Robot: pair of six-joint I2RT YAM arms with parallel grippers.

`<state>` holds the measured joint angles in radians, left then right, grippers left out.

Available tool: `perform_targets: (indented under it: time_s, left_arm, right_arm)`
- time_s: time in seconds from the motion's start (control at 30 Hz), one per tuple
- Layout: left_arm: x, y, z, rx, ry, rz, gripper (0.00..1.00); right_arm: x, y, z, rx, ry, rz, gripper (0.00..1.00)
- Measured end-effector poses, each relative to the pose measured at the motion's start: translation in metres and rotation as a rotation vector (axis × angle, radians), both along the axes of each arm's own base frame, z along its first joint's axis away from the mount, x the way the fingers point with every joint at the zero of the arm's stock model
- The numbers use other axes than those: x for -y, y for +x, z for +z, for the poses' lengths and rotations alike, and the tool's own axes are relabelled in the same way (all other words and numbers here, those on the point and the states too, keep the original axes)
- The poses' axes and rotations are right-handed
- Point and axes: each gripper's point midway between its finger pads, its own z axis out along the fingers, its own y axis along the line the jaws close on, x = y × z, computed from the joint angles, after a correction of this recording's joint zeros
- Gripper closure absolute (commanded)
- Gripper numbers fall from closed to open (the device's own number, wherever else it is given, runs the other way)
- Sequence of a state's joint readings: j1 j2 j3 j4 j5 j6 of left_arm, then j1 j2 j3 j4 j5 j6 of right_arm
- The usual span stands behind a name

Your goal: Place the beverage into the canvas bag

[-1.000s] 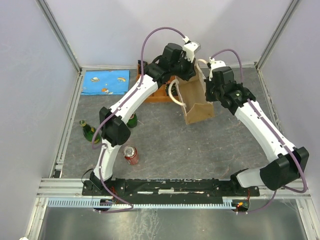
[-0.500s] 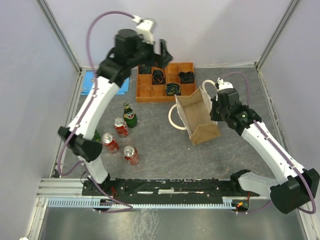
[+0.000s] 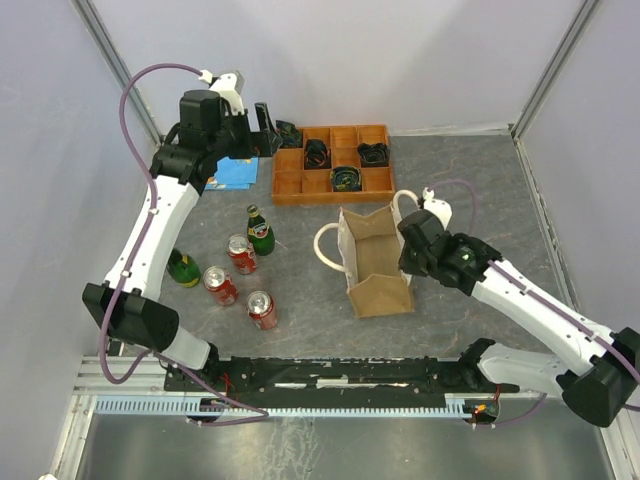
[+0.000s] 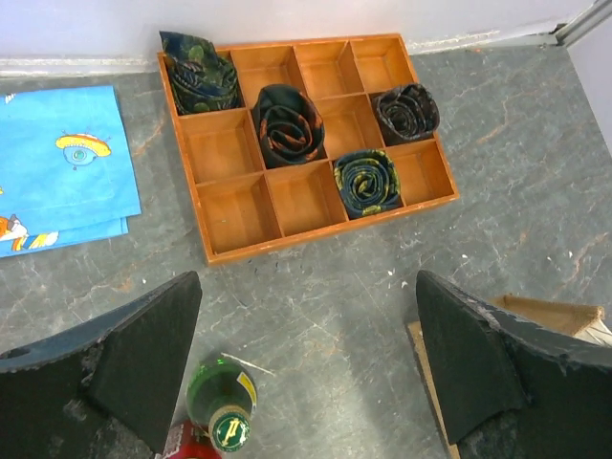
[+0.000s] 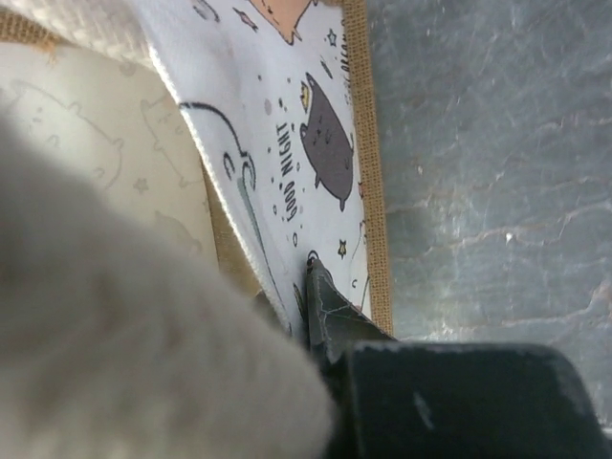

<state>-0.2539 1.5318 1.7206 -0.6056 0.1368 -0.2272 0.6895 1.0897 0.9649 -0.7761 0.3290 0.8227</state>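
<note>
The tan canvas bag (image 3: 382, 298) stands upright and open-mouthed in the middle of the table, with cream rope handles (image 3: 327, 247) on both sides. My right gripper (image 3: 409, 254) is shut on the bag's right rim. In the right wrist view, one finger (image 5: 333, 320) pinches the cat-printed fabric (image 5: 287, 115). The beverages stand to the left: a green bottle (image 3: 260, 230), a second green bottle (image 3: 182, 268) and three red cans (image 3: 241, 254). My left gripper (image 3: 268, 125) hangs open and empty, high over the back left. Its wrist view looks down on the compartment tray.
An orange compartment tray (image 3: 290, 186) with several rolled ties sits at the back centre. Blue printed sheets (image 4: 57, 172) lie left of it. Metal frame rails run along the table's sides and front edge.
The left arm has swung from over the bag to the back left and its jaws have opened. The right arm has pulled the bag nearer and slightly leftward.
</note>
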Motion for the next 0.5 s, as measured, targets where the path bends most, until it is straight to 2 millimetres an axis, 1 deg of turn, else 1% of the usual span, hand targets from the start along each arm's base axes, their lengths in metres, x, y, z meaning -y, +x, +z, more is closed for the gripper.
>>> perform_targets:
  time_s: [0.1, 0.27, 0.37, 0.5]
  left_arm:
    - [-0.001, -0.007, -0.006, -0.016, 0.002, -0.005, 0.01]
    - [-0.001, -0.015, -0.004, -0.011, -0.007, -0.017, 0.01]
    - [-0.001, -0.020, -0.004, -0.011, -0.009, -0.024, 0.01]
    - [-0.001, -0.023, -0.008, -0.020, -0.010, -0.028, 0.01]
  right_arm:
    - [-0.010, -0.012, -0.002, -0.012, -0.020, -0.012, 1.00]
    - [-0.029, -0.027, -0.005, 0.008, -0.037, -0.030, 1.00]
    - [-0.034, -0.031, -0.004, 0.017, -0.024, -0.051, 1.00]
    - [-0.046, -0.030, -0.004, 0.028, 0.010, -0.050, 1.00]
